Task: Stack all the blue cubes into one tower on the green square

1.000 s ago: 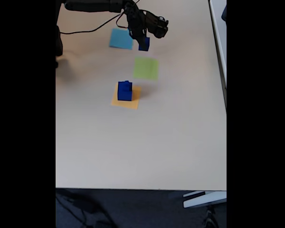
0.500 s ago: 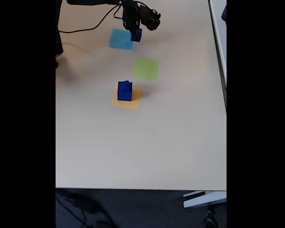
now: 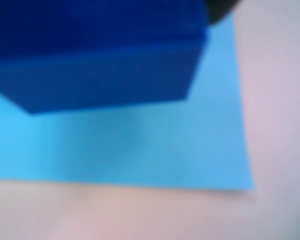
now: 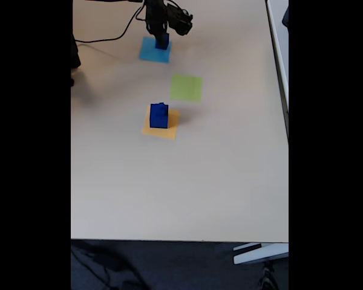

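Arm [image 4: 124,1] is black throughout, seen at the top edge of the fixed view; upper link reads as a dark horizontal bar, details too small to make out. Wrist/gripper [image 4: 162,37] assy also black, chunky & blocky w/ a rounded motor housing [image 4: 181,21] on the right side in that view, faint lighter glints on it. Thin black cable [image 4: 109,37] trails from the wrist area, loops down over the tabletop & runs off left. In the wrist view, a small black blurred bit of gripper body [image 3: 220,10] at the top edge. No markings or screws legible.
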